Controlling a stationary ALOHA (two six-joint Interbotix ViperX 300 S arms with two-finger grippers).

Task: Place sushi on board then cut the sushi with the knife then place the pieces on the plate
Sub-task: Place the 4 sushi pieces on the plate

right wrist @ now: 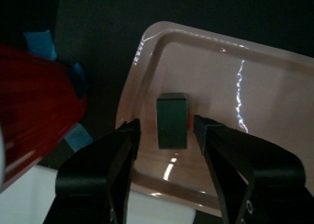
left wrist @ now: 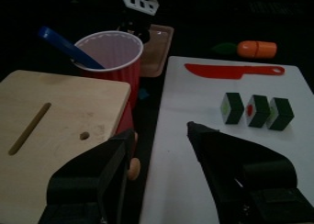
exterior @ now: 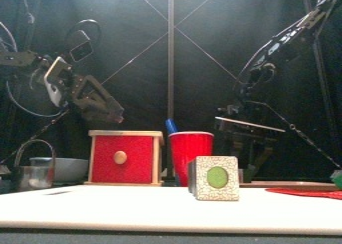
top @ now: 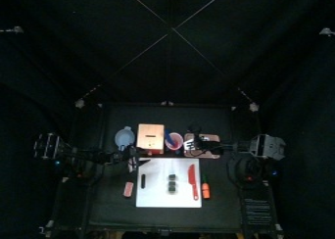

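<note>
Two grippers, both with jaws spread wide and holding nothing, as I read them from the wrist views. Right gripper (right wrist: 167, 126): it hangs over the pink tray (right wrist: 252, 90), and one dark green sushi piece (right wrist: 172, 116) stands upright on the tray floor straight beyond the gap between its jaws. Bare tray shows on either side of the piece, so neither jaw touches it. The red cup (right wrist: 31, 99) lies off one jaw's outer side, just beside the tray's rim. Left gripper (left wrist: 160, 134): it hangs low at the edge of the white cutting board (left wrist: 185, 92), one jaw over the board and the other over the top of the wooden box (left wrist: 61, 108) beside it. Ahead of this gripper, on the board and well clear of its jaws, I count what look like three sushi blocks (left wrist: 255, 111) standing pressed together in a row. The red knife (left wrist: 233, 72) lies flat on the board just beyond them, farther from the jaws, and an orange toy (left wrist: 258, 49) sits past the board's far edge. The cup, with the blue knife (left wrist: 68, 46) standing in it, is ahead of the box-side jaw, just past the box.
</note>
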